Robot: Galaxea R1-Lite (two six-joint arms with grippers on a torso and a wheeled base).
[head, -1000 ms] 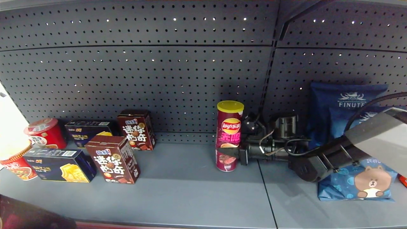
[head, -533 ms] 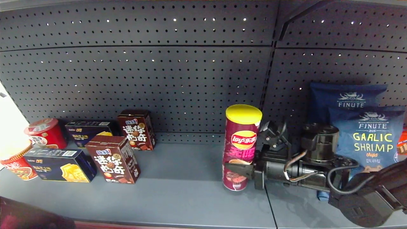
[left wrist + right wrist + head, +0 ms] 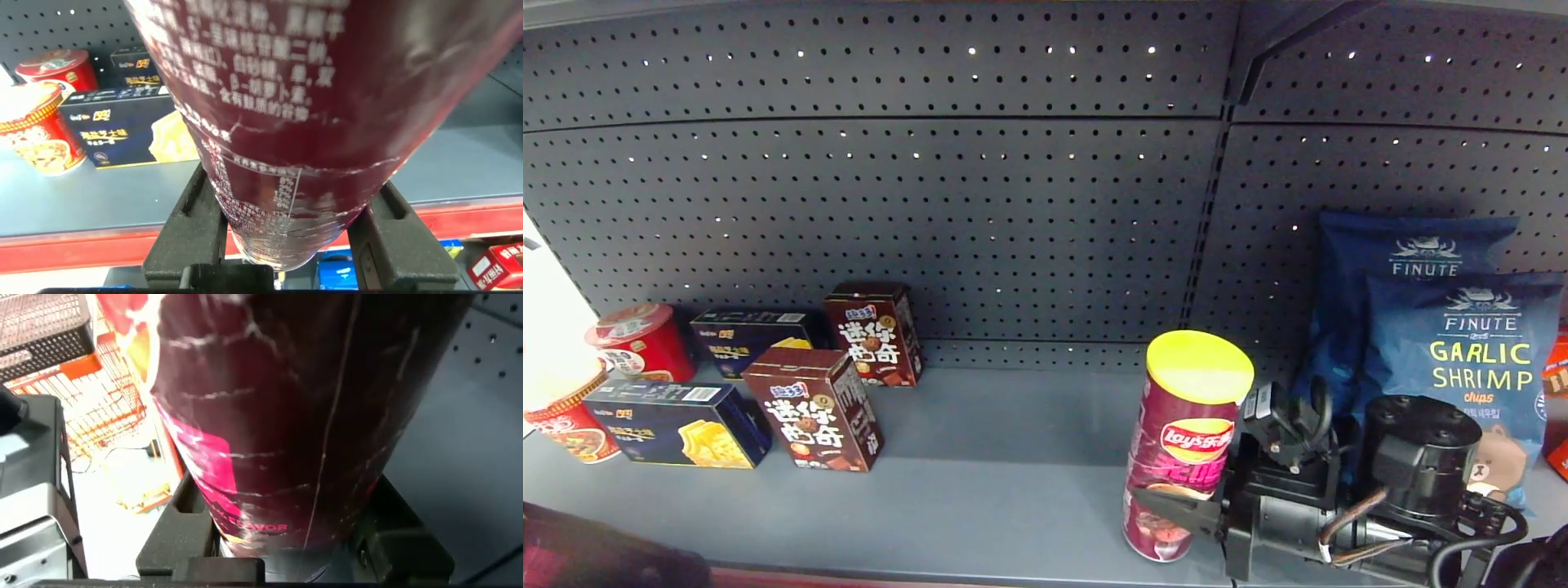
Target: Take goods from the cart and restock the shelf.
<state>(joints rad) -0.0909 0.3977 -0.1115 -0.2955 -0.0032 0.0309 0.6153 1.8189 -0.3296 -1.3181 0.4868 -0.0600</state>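
Near the front edge of the shelf (image 3: 980,490), our right end effector (image 3: 1170,513) is clamping the chip can (image 3: 1196,425); our left end effector (image 3: 294,245) is gripping a second can (image 3: 302,122).

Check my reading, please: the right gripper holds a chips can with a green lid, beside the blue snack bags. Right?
The lid is yellow, not green; the head view shows it. The right gripper does hold the chips can beside the blue snack bags.
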